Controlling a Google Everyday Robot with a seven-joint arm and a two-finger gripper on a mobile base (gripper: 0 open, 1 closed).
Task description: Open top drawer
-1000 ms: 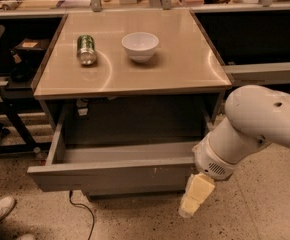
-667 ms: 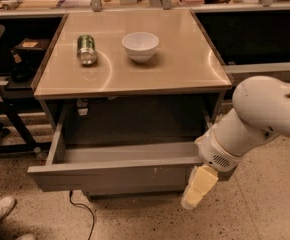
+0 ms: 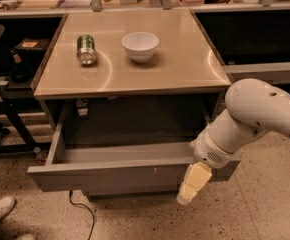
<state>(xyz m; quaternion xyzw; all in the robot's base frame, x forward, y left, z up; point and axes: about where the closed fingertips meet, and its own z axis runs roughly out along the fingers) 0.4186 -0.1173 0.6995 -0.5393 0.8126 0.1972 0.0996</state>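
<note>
drawer: the top drawer (image 3: 110, 176) is pulled way out under the desk (image 3: 180, 66), sitting lower centre of the frame, and you can look straight down into it
drawer inside: the grey floor and side walls showing, and a small white object at the back left
end effector: the cream end effector (image 3: 190, 186) hangs at the drawer front's right end, lower right of centre, pointing down at the floor; honestly can't tell if it's spread or pressed together
arm: the chunky white arm (image 3: 257, 111) comes in from the right edge
bowl: the white bowl (image 3: 140, 45) sits upright on the desk, upper centre, plain white inside
can: the green can (image 3: 86, 49) lies on its side, just left of the bowl
</note>
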